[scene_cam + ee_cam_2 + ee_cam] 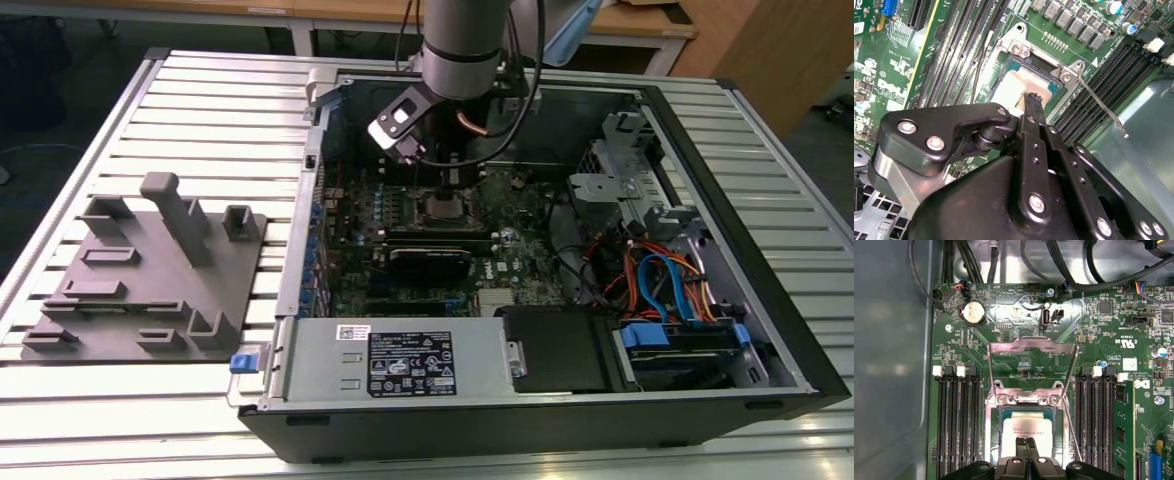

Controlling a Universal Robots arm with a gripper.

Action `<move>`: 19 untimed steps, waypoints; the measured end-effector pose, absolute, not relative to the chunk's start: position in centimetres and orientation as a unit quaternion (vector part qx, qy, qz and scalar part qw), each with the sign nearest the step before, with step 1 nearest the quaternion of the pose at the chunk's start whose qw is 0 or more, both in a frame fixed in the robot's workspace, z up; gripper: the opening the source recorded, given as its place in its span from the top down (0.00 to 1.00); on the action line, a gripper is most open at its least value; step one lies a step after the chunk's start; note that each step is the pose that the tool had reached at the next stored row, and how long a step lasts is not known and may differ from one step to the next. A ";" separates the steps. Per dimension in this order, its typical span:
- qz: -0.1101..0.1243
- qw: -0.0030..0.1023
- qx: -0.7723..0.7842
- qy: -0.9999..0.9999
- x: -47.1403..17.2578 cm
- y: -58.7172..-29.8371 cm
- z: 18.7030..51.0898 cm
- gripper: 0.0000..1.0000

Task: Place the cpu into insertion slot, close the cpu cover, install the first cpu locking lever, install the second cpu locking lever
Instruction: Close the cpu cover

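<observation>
Hand (pixel 1026 443) over the cpu (pixel 1021 427)

Black claw (pixel 1033 101), pinched closed, tip over small square silvery-topped cpu (pixel 1013 86) lying in silver-rimmed insertion slot (pixel 1019 48), green circuit board (pixel 899 65).

A workbench (pixel 160 110) of pale ribbed aluminium slats spans the exterior view. Behind it stands a light wooden desk (pixel 200 12), with another wooden desk (pixel 647 25) toward the exterior view's right beside a wooden panel (pixel 767 50). Dark floor (pixel 67 130) lies alongside.
</observation>
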State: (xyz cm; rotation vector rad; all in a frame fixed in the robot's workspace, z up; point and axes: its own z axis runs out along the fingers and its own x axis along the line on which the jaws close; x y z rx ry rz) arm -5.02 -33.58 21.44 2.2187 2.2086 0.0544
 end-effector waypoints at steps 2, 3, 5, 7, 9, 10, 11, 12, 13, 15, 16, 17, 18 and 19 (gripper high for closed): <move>0.017 0.005 0.709 0.705 -5.0 -33.6 21.5 0.90; 0.017 0.005 0.709 0.705 -5.0 -33.6 21.5 0.90; 0.017 0.005 0.709 0.705 -5.0 -33.6 21.6 0.90; 0.017 0.005 0.709 0.705 -5.0 -33.6 21.6 0.90; 0.017 0.005 0.709 0.705 -5.0 -33.6 21.7 0.90; 0.017 0.005 0.709 0.705 -5.0 -33.6 21.7 0.90; 0.017 0.005 0.709 0.705 -5.0 -33.6 21.7 0.90; 0.017 0.005 0.709 0.705 -5.0 -33.6 21.8 0.90; 0.017 0.005 0.709 0.705 -5.0 -33.6 21.8 0.90; 0.017 0.005 0.709 0.705 -5.0 -33.6 21.9 0.90; 0.017 0.005 0.709 0.705 -5.0 -33.6 21.9 0.90; 0.017 0.005 0.709 0.705 -5.0 -33.6 21.9 0.90; 0.017 0.005 0.709 0.705 -5.0 -33.6 21.9 0.90; 0.017 0.005 0.709 0.705 -5.0 -33.6 21.9 0.90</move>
